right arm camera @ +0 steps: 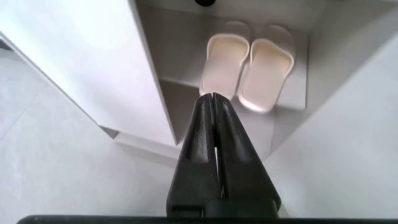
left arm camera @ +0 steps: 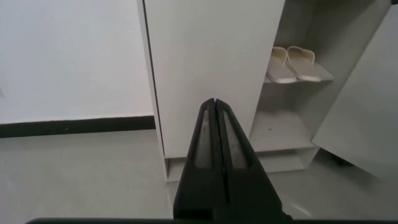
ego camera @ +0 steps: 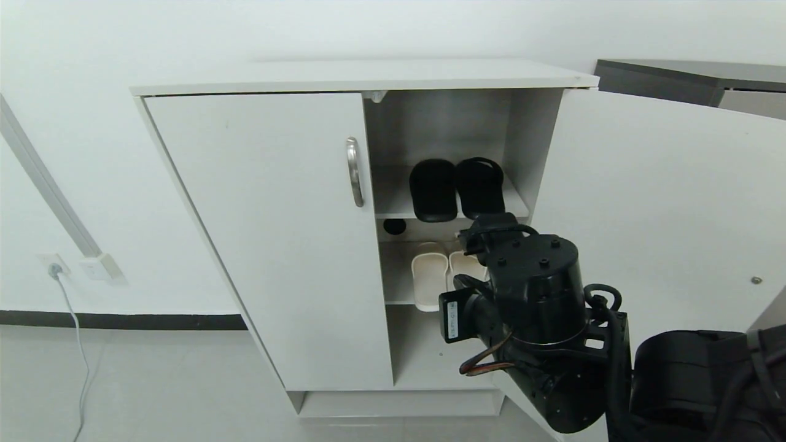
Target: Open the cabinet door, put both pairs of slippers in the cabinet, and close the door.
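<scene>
1: Both pairs are in. The black slippers point(ego camera: 457, 189) are on the upper shelf, and the cream slippers point(ego camera: 437, 279) are on the shelf at 6 o'clock of them. Only the close is left, by my read.

2: Doors?

1: The left door point(ego camera: 264, 233) is shut. The right door point(ego camera: 663, 209) is swung wide, at 3 o'clock of the opening in the head view, with its inner face toward the camera.

2: Grippers?

1: On the right gripper point(right arm camera: 213, 96) the fingers are pressed together, with nothing between them and touching nothing. It hangs before the opening, aimed at the cream pair but apart from it. The left gripper point(left arm camera: 214, 101) is likewise pinched together and empty. It faces the left door, well apart from it.

2: Plan for the close?

1: No grasp is needed. Take the right arm point(ego camera: 534, 307) out past the door's free edge and get behind the outer face. Push with the closed fingers near that edge, far from the hinge, for leverage. Follow the arc rather than a straight line, and ease off at the end so the door doesn't bounce off the frame.

2: Risks?

1: The arm sits between the door and the opening, so clear it first or the door will pinch the wrist. The cream pair lies near the shelf's front edge, and I can't tell if it overhangs. Check that before the last bit of swing.
</scene>
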You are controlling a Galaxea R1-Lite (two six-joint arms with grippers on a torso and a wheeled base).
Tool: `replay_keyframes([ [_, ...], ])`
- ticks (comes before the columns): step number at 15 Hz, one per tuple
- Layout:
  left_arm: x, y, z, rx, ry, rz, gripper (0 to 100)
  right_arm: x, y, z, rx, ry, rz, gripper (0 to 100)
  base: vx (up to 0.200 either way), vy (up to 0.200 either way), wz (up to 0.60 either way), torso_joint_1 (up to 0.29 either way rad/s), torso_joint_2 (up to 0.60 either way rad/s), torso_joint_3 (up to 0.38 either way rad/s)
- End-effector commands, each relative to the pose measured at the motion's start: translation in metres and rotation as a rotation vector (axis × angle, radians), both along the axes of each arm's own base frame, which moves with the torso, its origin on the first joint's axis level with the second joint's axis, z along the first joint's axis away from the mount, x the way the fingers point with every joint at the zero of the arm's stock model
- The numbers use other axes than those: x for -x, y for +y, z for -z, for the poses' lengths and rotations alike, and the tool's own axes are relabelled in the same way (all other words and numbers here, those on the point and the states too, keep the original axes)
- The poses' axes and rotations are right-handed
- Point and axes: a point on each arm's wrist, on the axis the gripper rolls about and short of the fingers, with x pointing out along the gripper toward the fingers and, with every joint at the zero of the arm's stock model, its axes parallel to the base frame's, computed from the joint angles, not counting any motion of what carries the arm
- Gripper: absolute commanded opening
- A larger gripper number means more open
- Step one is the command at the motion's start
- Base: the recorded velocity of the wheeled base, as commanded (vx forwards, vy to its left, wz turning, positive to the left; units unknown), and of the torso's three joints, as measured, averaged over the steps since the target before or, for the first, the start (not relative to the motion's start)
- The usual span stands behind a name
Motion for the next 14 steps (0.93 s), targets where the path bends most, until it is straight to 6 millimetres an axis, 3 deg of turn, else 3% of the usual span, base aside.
replay_keyframes([
  [1,0.000,0.000,0.000,0.002,0.000,0.001,0,-0.004,0.003,0.009,0.019,0.013,0.005,0,-0.200,0.000,0.00,-0.002,0.00,0.007],
  [5,0.000,0.000,0.000,0.000,0.003,-0.002,0,-0.011,0.005,0.017,0.020,0.017,0.018,0,-0.200,0.000,0.00,0.002,0.00,0.004],
  [14,0.000,0.000,0.000,0.000,0.001,0.000,0,-0.012,0.001,0.030,0.028,0.024,0.002,0,0.000,0.000,0.00,0.000,0.00,0.000],
])
